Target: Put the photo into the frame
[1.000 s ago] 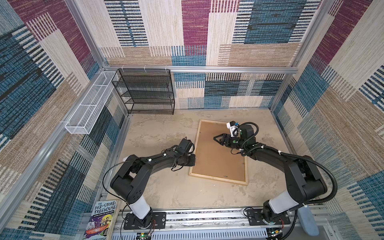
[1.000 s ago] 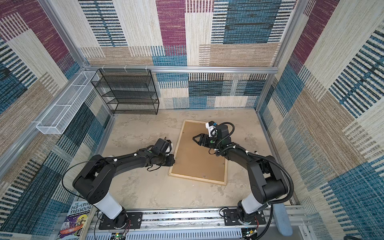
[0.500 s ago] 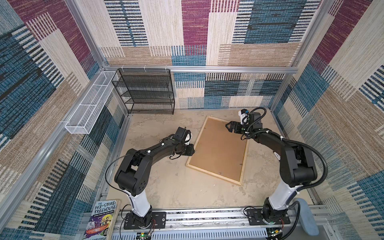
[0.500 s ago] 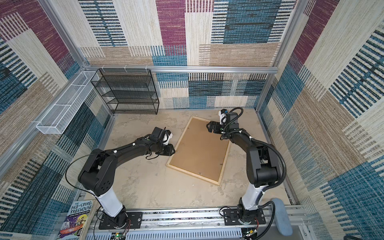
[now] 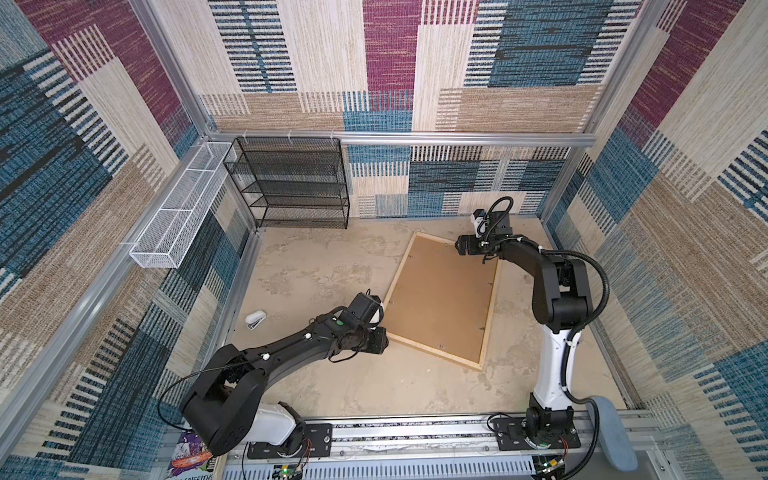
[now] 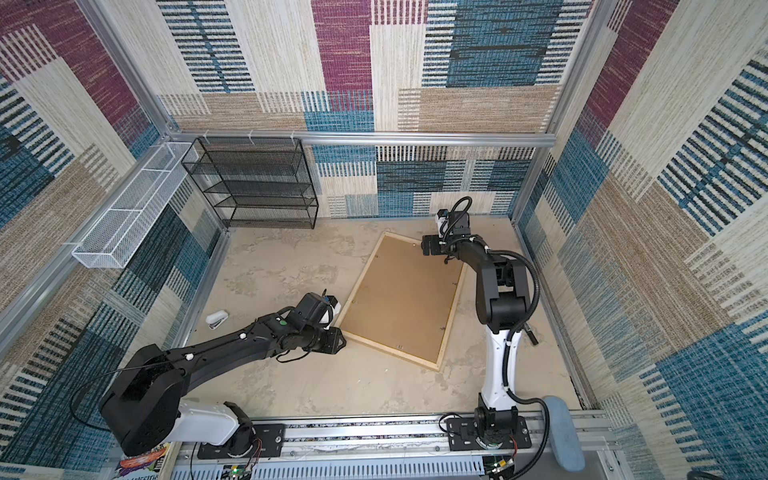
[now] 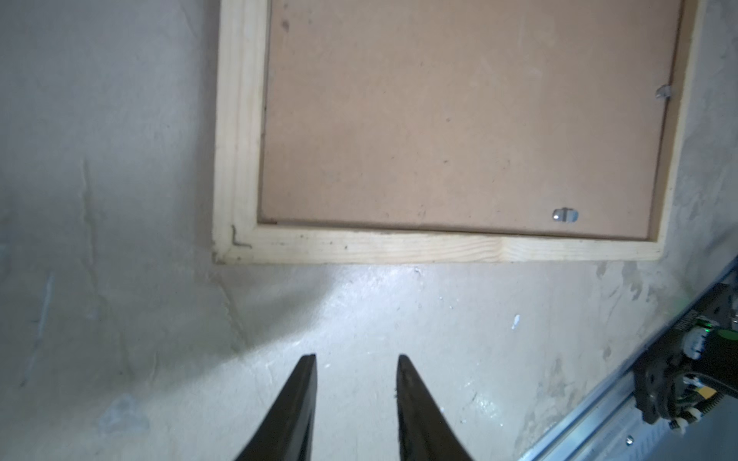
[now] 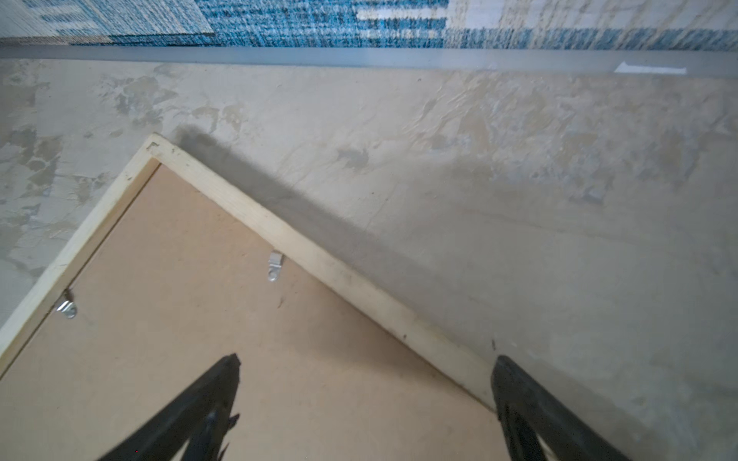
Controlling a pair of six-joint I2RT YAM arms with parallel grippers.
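Pale-wood picture frame (image 7: 399,247) face down, brown backing board (image 5: 444,299) clipped in; right fingers (image 8: 531,411) wide apart, left fingers (image 7: 295,407) slightly apart; prying could skid it

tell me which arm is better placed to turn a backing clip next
Right, likely: the right tool, open, straddles the frame's strip over the backing board, a clip close ahead. The left tool is off the frame, over table.
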